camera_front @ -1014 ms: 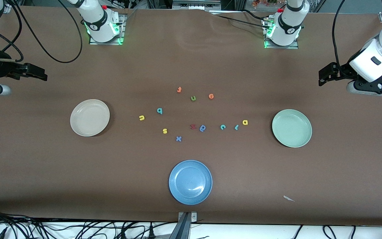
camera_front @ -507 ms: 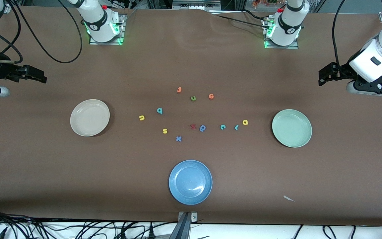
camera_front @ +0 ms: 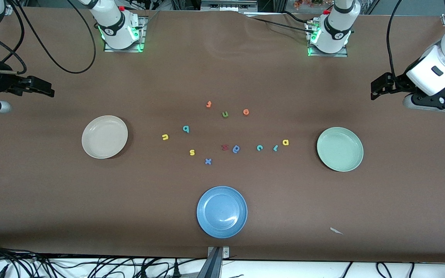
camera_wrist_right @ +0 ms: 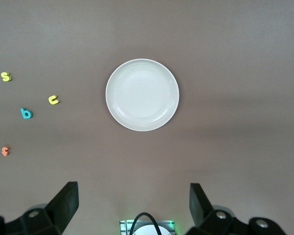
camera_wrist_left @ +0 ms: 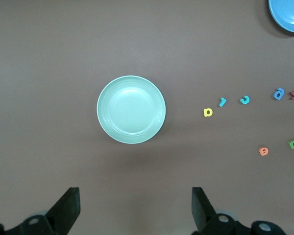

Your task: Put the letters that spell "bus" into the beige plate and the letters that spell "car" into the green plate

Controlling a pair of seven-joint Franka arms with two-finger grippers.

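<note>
You've got nothing placed yet: round beige plate (camera_front: 104, 136) and round mint-green plate (camera_front: 340, 149) sit bare, all the foam letters (camera_front: 185, 129) lie mid-surface between them, left gripper (camera_wrist_left: 134, 208) and right gripper (camera_wrist_right: 132, 205) released, holding nothing, at 3 and 9 o'clock.

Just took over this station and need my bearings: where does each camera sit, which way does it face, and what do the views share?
Front view: high across the table, facing both bases; shows right gripper, left gripper, all plates.
Left wrist view: looks down on the green plate, its open fingers in frame.
Right wrist view: looks down on the beige plate, open fingers in frame.
Shared: each wrist plate also appears in front view.
</note>
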